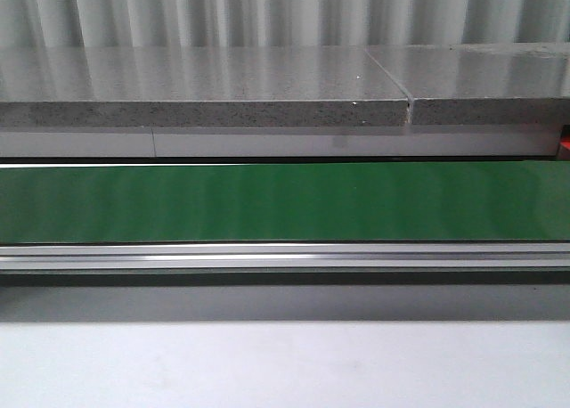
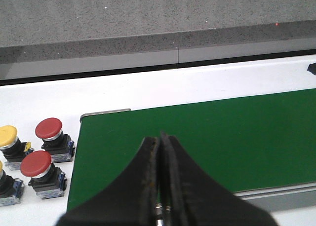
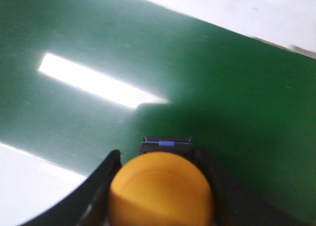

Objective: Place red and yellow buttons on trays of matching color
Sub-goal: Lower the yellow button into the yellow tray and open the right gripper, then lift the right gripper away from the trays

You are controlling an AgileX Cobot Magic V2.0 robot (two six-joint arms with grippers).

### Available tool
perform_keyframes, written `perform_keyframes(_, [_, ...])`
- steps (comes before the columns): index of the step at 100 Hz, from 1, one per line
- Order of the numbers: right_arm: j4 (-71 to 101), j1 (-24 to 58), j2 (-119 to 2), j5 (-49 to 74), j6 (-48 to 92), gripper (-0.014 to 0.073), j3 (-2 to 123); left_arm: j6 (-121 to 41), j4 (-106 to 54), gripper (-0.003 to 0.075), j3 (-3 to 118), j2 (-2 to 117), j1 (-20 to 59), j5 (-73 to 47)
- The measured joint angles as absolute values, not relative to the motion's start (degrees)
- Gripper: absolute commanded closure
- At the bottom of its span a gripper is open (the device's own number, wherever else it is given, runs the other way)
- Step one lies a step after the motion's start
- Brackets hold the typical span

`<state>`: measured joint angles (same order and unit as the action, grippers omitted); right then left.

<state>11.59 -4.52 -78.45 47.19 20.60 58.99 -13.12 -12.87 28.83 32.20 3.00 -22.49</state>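
Two red buttons [image 2: 43,149] and yellow ones [image 2: 11,142] stand on the white table [image 2: 197,85] beside the green belt [image 2: 222,142], seen only from the left wrist. The left gripper [image 2: 160,139] hangs pressed closed, empty. The right gripper [image 3: 160,159] clasps a yellow button [image 3: 160,191] over the belt.

A green conveyor belt [image 1: 285,201] runs across the front view. Just behind the belt sits a white ledge [image 1: 267,143], topped by a speckled grey stone slab [image 1: 205,92]; an aluminium rail [image 1: 285,257] borders the belt's near edge.
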Motion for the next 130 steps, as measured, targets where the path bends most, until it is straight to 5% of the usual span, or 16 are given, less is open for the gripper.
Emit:
perform_keyframes(50, [9.1,-36.8,-74.9,43.5,8.1,0.0411,59.0,-13.1,-13.7,0.0740,28.8,32.2,3.0,-22.5])
perform_keyframes(130, [8.8,-41.3,-92.3,33.9,5.8,0.0411,59.0,-13.2,-13.8,0.0740,28.8,32.2,3.0,-22.5])
